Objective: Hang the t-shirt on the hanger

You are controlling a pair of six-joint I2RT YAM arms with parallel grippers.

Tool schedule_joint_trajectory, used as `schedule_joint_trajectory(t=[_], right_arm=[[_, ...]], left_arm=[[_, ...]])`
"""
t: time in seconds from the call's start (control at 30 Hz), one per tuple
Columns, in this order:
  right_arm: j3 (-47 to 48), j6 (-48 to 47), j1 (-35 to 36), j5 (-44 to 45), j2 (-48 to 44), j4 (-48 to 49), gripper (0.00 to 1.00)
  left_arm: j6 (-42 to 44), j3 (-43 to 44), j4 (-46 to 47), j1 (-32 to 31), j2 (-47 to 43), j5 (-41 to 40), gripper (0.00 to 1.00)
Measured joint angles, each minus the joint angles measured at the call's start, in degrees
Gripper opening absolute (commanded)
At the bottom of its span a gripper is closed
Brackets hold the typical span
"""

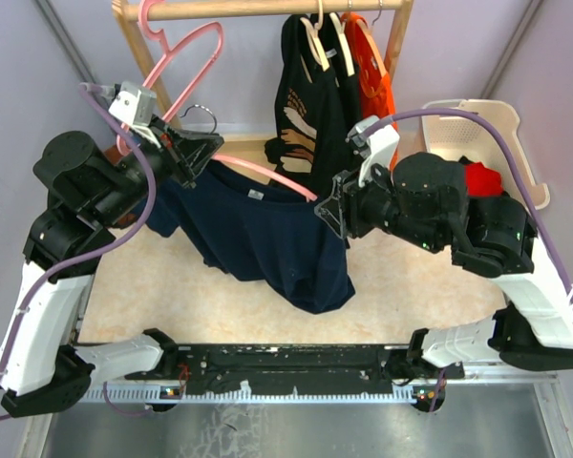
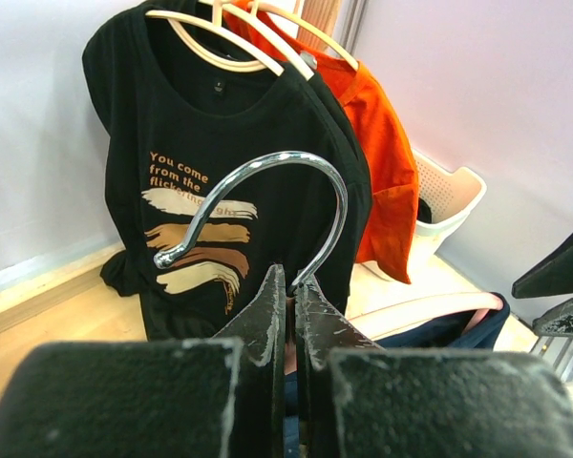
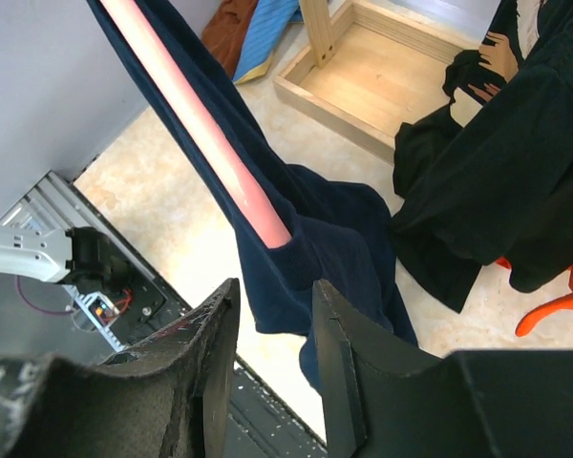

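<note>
Beige tabletop [image 1: 411, 286] below. Left gripper [image 2: 288, 286] pinching thin pink plastic hanger [image 3: 205, 129] at silver hook [image 2: 286, 156], dark navy t-shirt [image 1: 267, 239] draped on. Right gripper [image 3: 275, 291] fingers closing.

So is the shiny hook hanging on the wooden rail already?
No, the silver hook is pinched between the left gripper fingers, out in front of the black printed shirt, looped over nothing.

Bright even light, faint soft shadows on the pale beige tabletop [image 1: 420, 286], glint along the silver metal wire hook [image 2: 277, 157], wrist-view foregrounds blurred.
</note>
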Motion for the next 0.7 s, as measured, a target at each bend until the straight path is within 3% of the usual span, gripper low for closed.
schedule_joint_trajectory(t=[0.3,0.47,0.7], right_arm=[[0.0,-0.1,0.0,0.0,0.3,0.3,0.35],[0.0,-0.2,0.0,0.1,0.6,0.3,0.19],[0.1,-0.6,0.0,0.1,0.6,0.4,0.08]], left_arm=[[0.0,0.5,-0.2,0.0,-0.4,1.4,0.00],[0.0,0.7,-0.2,0.0,-0.5,1.8,0.00],[0.0,0.8,-0.7,0.0,-0.5,1.9,0.00]])
